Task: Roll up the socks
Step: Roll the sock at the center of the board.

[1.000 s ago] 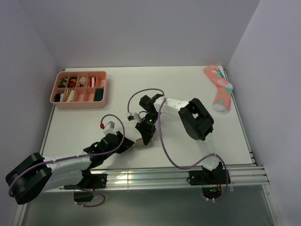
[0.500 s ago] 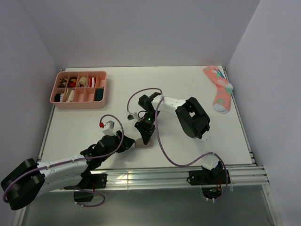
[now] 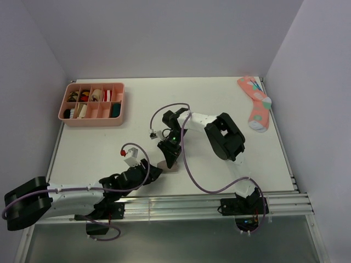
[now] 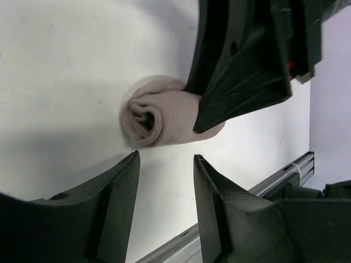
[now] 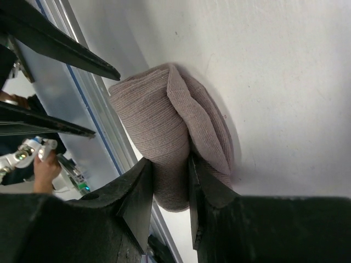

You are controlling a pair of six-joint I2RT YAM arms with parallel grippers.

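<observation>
Socks (image 3: 171,167) lie as one rolled taupe bundle on the white bench (image 3: 219,98), close to its near edge and about midway between left and right; we see only taupe fabric, so we cannot tell what is wound inside. Just to the near left of the bundle sits the left gripper (image 3: 155,171), low over the bench with its jaws standing apart and nothing between them. In its wrist view the roll lies beyond the fingertips with a strip of bare bench between, its spiral end turned toward us. From the far side the right gripper (image 3: 169,159) comes down onto the bundle, its jaws drawn narrow and pinching a thick fold of the fabric. In the right wrist view the cloth bulges out on either side of the fingers (image 5: 140,192). Farther back on the left stands a pink compartment tray (image 3: 91,121) holding small mixed items. At the far right corner a coral-pink spotted sock (image 3: 256,104) lies flat, well apart from both arms.
</observation>
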